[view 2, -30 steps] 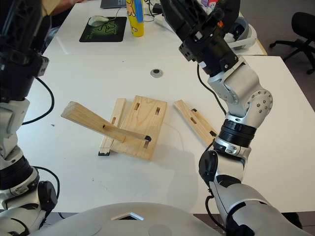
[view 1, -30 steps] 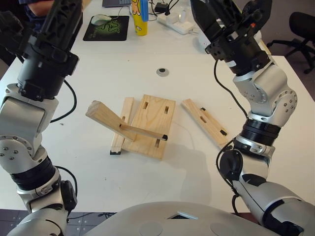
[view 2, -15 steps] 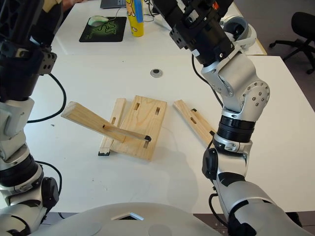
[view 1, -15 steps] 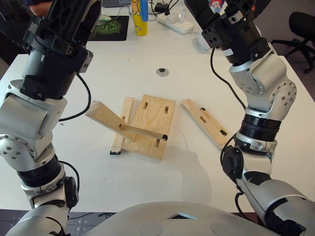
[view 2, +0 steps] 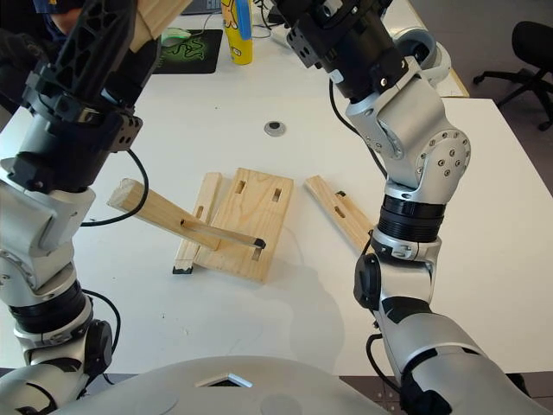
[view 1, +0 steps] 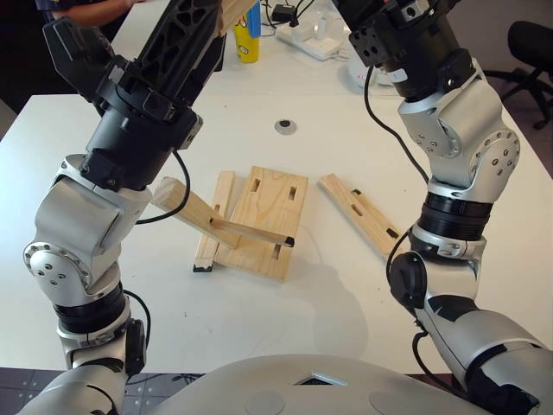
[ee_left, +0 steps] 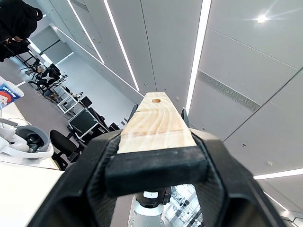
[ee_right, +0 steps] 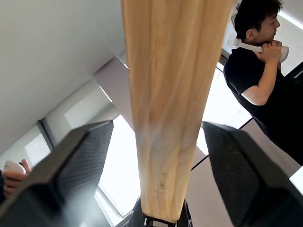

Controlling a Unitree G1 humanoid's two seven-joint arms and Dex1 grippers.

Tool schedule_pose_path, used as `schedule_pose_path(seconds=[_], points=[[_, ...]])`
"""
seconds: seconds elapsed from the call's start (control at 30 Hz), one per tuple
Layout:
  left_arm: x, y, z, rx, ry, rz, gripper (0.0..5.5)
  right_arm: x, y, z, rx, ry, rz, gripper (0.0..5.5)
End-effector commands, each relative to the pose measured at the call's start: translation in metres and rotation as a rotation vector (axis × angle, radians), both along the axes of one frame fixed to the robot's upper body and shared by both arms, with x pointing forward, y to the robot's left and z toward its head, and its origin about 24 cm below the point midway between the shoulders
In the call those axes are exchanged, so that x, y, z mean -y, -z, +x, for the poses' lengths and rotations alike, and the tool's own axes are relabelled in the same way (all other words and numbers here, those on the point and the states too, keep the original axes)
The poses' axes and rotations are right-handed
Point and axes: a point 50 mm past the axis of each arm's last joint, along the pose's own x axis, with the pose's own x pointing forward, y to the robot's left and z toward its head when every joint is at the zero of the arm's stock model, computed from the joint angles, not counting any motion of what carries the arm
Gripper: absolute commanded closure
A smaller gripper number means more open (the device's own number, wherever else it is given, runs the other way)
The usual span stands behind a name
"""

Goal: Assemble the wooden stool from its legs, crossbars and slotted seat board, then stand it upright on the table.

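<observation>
The left gripper [ee_left: 156,156] is clamped on the end of a wooden leg [ee_left: 155,120]. A wooden bar [ee_right: 170,94] runs through the right gripper [ee_right: 158,127]; whether it is gripped cannot be told. Both arms are raised, cut off at the head views' top edge. Well below, the slotted seat board [view 1: 263,216] lies on the white table [view 1: 346,294], with a joined leg and crossbar [view 1: 194,207] propped across it. Strip lights line the ceiling.

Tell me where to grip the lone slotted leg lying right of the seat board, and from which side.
Grip the slotted leg near its middle, across its two long edges, coming straight down from above. It lies flat and diagonal on the table, apart from the seat board, so both long edges are likely free.
</observation>
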Motion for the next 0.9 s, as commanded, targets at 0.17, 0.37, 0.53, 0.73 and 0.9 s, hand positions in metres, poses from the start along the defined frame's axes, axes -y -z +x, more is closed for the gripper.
schedule_pose_path(seconds=[0.17, 0.37, 0.53, 0.73, 0.9], points=[[0.001, -0.001, -0.003, 0.011, 0.013, 0.003, 3.48, 0.003, -0.011, 0.001, 0.047, 0.003, 0.008, 2.38], [-0.001, 0.001, -0.002, 0.008, 0.006, 0.011, 3.48, 0.004, -0.012, 0.004, 0.046, 0.005, 0.013, 3.42], [-0.002, 0.003, -0.001, 0.008, 0.007, 0.023, 3.48, 0.004, -0.013, 0.004, 0.047, 0.009, 0.018, 3.42], [-0.006, 0.008, 0.003, -0.013, -0.012, 0.065, 3.12, 0.006, -0.014, 0.003, 0.060, 0.010, 0.022, 3.42], [-0.009, 0.009, 0.004, -0.012, -0.031, 0.071, 2.40, 0.008, -0.014, 0.003, 0.070, 0.019, 0.012, 3.42]])
